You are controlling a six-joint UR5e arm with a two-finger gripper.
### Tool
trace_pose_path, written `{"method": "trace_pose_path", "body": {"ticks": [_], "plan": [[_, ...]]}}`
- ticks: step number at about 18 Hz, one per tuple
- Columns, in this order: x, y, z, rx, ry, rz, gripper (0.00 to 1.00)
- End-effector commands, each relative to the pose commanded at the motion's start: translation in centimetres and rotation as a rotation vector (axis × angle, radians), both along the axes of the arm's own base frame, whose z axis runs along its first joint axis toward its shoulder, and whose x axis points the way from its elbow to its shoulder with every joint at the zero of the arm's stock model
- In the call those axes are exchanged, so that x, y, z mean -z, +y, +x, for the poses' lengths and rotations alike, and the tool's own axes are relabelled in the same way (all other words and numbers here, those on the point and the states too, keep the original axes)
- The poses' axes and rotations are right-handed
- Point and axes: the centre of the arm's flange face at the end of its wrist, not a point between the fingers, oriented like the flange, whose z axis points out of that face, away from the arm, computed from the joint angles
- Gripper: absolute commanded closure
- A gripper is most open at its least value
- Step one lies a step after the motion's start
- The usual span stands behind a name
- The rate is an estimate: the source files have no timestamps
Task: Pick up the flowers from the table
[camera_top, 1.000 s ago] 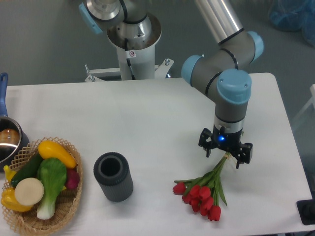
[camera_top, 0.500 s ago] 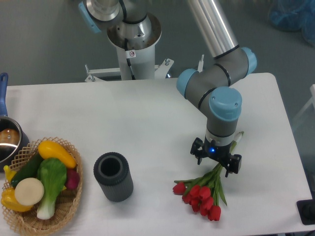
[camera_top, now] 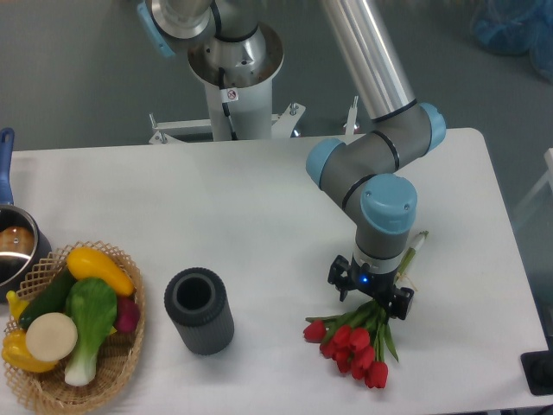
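Observation:
The flowers (camera_top: 352, 343), red tulip buds on green stems, lie on the white table (camera_top: 259, 216) at the front right. The stems run up and right, and their tips (camera_top: 415, 246) stick out past the wrist. My gripper (camera_top: 369, 296) hangs straight over the stems just above the buds. Its fingers (camera_top: 399, 305) straddle the stems, spread apart. The wrist hides whether the pads touch the stems.
A dark upright cylinder (camera_top: 200, 310) stands left of the flowers. A wicker basket (camera_top: 121, 363) of vegetables sits at the front left, with a pot (camera_top: 13, 246) behind it. The robot base (camera_top: 233, 69) is at the back. A black object (camera_top: 537, 373) is at the right edge.
My gripper has moved left and down along the stems toward the buds. The flowers have not moved.

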Motion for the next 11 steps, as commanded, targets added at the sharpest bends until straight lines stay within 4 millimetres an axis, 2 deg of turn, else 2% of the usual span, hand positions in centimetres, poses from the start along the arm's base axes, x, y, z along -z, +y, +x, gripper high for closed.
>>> {"method": "trace_pose_path", "body": {"ticks": [1,6,8,11], "plan": [[0.0,0.0,0.0,0.000,0.001,0.001,1.00],[-0.8,0.0,-0.2,-0.012,0.010,0.009,1.00],[-1.7,-0.2,-0.4,-0.015,0.022,0.016,1.00],[-4.1,-0.9,-1.5,-0.025,0.057,0.030,1.00]]}}
